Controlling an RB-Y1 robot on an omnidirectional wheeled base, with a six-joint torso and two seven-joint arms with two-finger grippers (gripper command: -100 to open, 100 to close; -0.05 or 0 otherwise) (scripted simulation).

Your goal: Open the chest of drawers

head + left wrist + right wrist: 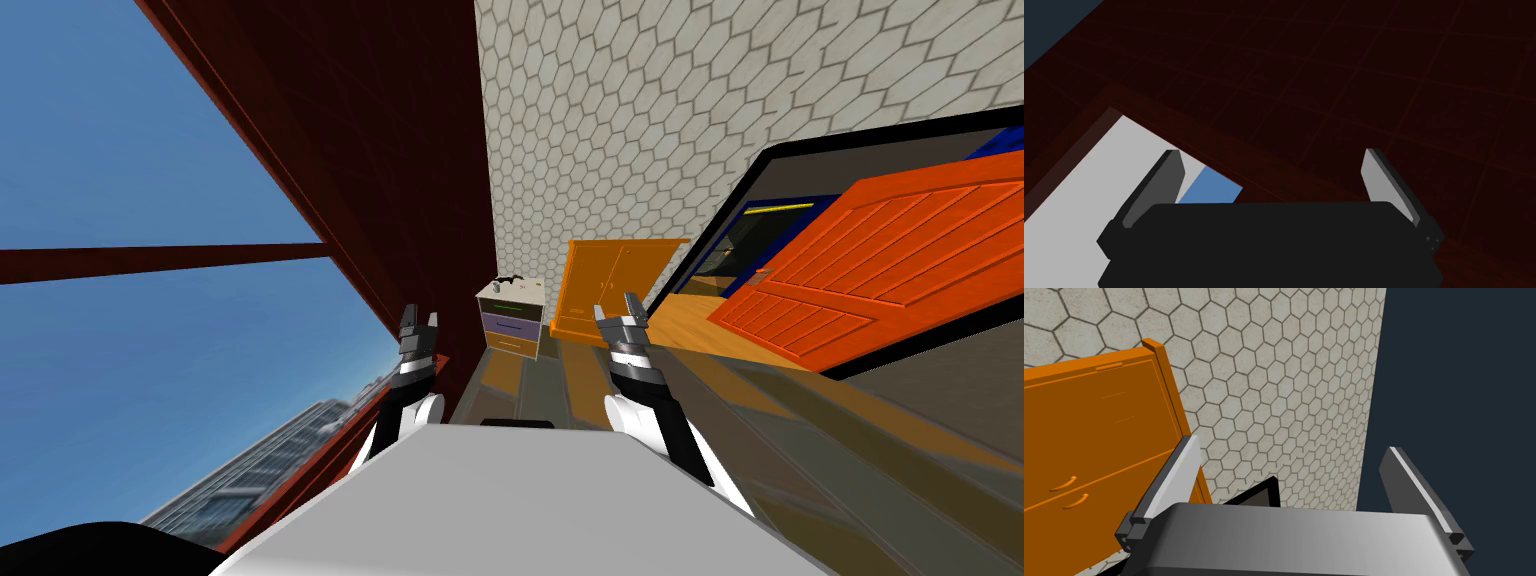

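Observation:
A small chest of drawers (512,318) stands far ahead against the hexagon-tiled wall, with a white top, a purple drawer above a tan one, and small dark items on top. Its drawers look closed. Both grippers are held up in front of me, well short of it. My left gripper (421,316) (1271,152) is open and empty, close to the dark red wall beside the window. My right gripper (615,306) (1293,445) is also open and empty, pointing toward the tiled wall.
An orange cabinet (610,290) (1089,438) with two curved handles stands just right of the chest. Farther right an orange panelled door (880,260) hangs open in a black frame. A large window (130,250) runs along my left. Plank floor (560,375) leads ahead.

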